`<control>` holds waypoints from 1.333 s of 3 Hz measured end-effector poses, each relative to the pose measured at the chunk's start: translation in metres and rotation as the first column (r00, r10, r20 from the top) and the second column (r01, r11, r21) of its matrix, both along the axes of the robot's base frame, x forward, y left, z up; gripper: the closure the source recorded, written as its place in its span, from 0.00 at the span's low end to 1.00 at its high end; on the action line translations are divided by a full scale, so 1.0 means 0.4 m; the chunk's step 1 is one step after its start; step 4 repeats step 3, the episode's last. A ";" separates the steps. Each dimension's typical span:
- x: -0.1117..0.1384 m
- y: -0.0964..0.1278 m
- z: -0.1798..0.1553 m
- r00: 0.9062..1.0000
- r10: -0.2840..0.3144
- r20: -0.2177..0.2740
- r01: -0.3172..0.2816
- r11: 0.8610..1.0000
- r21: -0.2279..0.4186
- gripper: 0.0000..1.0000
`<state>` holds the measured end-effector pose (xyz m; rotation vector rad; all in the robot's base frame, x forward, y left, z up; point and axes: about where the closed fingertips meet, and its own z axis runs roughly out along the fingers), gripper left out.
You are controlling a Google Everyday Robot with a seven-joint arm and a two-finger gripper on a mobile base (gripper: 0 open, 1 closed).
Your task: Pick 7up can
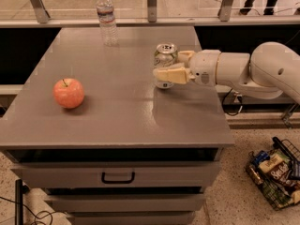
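The 7up can [165, 56], white and green with a silver top, is near the right edge of the grey table [117, 121], upright. My gripper [167, 65] reaches in from the right and is closing on the can. The near cream finger [171, 75] crosses the can's front and the far finger [185, 55] sits behind it. The can's base seems to be just above the table top. The white arm [262, 71] extends off to the right.
A red apple [68, 93] lies at the table's left. A clear plastic water bottle [107, 18] stands at the back centre. A wire basket [276, 172] of packets sits on the floor at the right. Drawers [117, 177] are below the table top.
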<state>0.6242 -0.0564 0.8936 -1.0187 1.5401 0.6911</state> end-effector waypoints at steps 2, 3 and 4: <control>0.012 0.005 0.144 0.998 0.020 0.059 -0.024 0.997 0.074 1.00; 0.012 0.005 0.144 0.998 0.020 0.059 -0.024 0.997 0.074 1.00; 0.012 0.005 0.144 0.998 0.020 0.059 -0.024 0.997 0.074 1.00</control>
